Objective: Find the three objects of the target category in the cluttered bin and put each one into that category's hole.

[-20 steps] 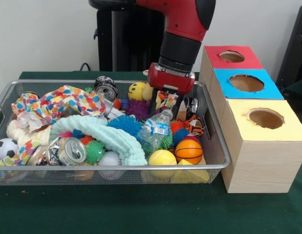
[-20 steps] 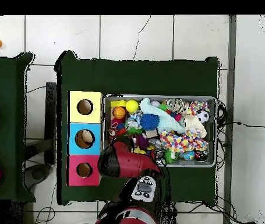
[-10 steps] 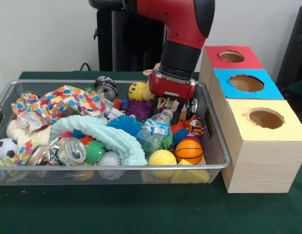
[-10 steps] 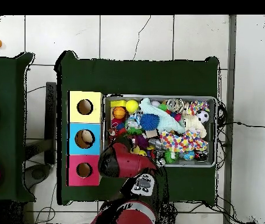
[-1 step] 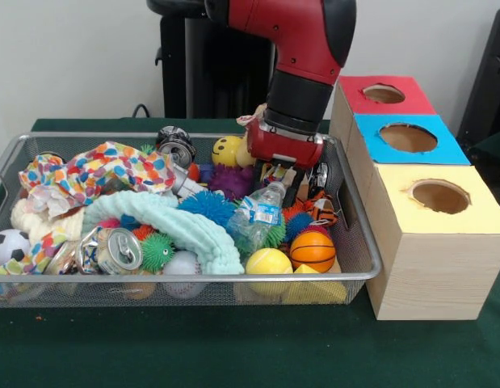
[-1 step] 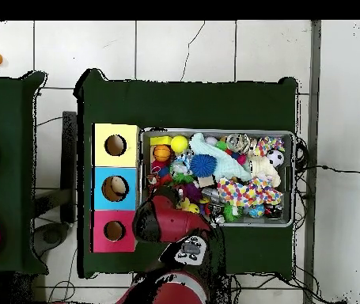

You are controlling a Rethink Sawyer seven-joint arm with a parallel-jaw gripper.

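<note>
A red and black Sawyer arm [image 5: 302, 56] reaches down into the upper right part of a wire mesh bin [image 5: 359, 267] packed with toys on a green desk [image 5: 233, 347]. Its end effector [image 5: 275, 184] sits low among the clutter behind a clear plastic bottle [image 5: 260, 212] with a blue label whose writing is too small to read; dark fingers [image 5: 254, 174] stand on either side of a bit of colourful material, but whether they are clamped on it cannot be told.

At the front of the bin lie a soccer ball [image 5: 7, 245], a silver drink can [image 5: 116, 249] with its pull-tab facing the camera, a green spiky ball [image 5: 157, 250], a yellow ball [image 5: 268, 262] and a small basketball [image 5: 313, 250]. A mint cloth [image 5: 181, 222] curves through the middle and a polka-dot cloth [image 5: 104, 166] fills the upper left. A yellow smiley ball [image 5: 226, 150] rests at the back rim.

Right of the bin, touching it, stand 3 boxes with round holes: red [image 5: 384, 94], blue [image 5: 408, 137] and yellow [image 5: 440, 196].

The overhead view shows something pale inside the blue box's hole [image 6: 115, 188], and bare green desk [image 6: 191, 103] above the bin; there the arm [image 6: 161, 222] hides the end effector.
</note>
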